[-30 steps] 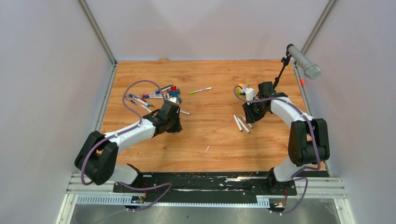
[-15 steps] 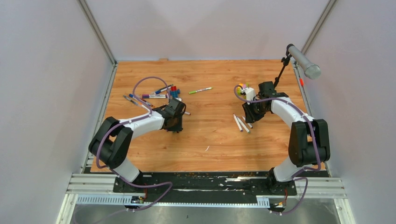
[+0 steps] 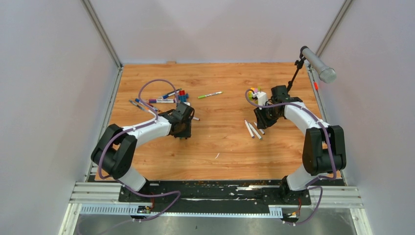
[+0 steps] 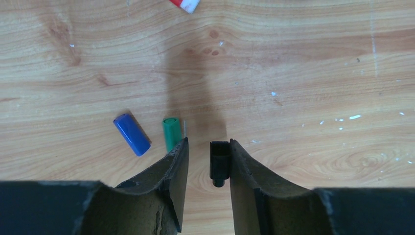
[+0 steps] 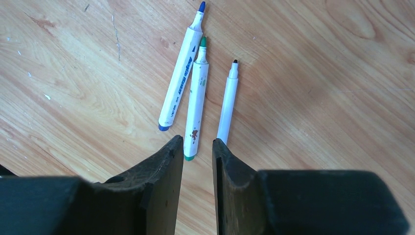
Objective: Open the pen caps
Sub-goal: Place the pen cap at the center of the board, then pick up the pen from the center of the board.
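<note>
Left gripper (image 4: 208, 143) narrowly parted around stubby black plastic cap (image 4: 219, 161) (perhaps loose); right gripper (image 5: 197, 140) narrow.

Table (image 3: 220, 142): wooden.
Microphone (image 3: 318, 64): grey, far right, on black stand (image 3: 295, 76).
Blocks (image 3: 252, 91): yellow-green-pink stack.

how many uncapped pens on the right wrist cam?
3: the blue-tipped pen on the left, the green-tipped pen beside it in the middle, the black-tipped pen apart on the right. Others may lie outside that view.
</note>
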`<state>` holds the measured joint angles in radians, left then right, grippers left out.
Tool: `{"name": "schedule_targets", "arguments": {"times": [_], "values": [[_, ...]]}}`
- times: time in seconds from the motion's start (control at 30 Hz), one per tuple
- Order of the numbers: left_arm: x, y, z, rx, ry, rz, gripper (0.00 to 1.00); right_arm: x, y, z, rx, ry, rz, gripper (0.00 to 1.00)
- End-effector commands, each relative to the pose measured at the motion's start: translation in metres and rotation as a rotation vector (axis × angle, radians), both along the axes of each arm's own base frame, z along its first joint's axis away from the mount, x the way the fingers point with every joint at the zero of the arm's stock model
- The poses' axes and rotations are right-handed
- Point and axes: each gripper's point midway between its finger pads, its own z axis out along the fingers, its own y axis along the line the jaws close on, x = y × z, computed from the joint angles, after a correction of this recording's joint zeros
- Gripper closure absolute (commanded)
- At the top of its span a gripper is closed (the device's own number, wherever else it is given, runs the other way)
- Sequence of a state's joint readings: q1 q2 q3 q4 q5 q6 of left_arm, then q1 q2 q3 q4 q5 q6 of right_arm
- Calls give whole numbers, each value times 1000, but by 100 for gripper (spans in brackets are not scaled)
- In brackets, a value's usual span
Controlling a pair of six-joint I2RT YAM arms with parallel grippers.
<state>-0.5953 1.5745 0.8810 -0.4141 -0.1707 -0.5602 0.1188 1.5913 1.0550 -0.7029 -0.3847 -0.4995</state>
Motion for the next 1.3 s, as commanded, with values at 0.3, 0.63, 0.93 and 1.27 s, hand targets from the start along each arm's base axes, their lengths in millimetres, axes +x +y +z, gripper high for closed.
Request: {"name": "schedule_targets", "arguments": {"times": [0.3, 0.63, 0.93, 1.27], "values": [[16, -11, 31, -43, -83, -21, 54, 9, 4, 23, 34, -66, 19, 71], [16, -14, 32, -57, -80, -23, 47, 8, 5, 23, 38, -64, 24, 71], [24, -11, 49, -59, -151, -23, 48, 8, 6, 23, 43, -63, 28, 70], [63, 4, 69, -281, -232, 204, 53, 7, 8, 24, 54, -61, 35, 70]]}}
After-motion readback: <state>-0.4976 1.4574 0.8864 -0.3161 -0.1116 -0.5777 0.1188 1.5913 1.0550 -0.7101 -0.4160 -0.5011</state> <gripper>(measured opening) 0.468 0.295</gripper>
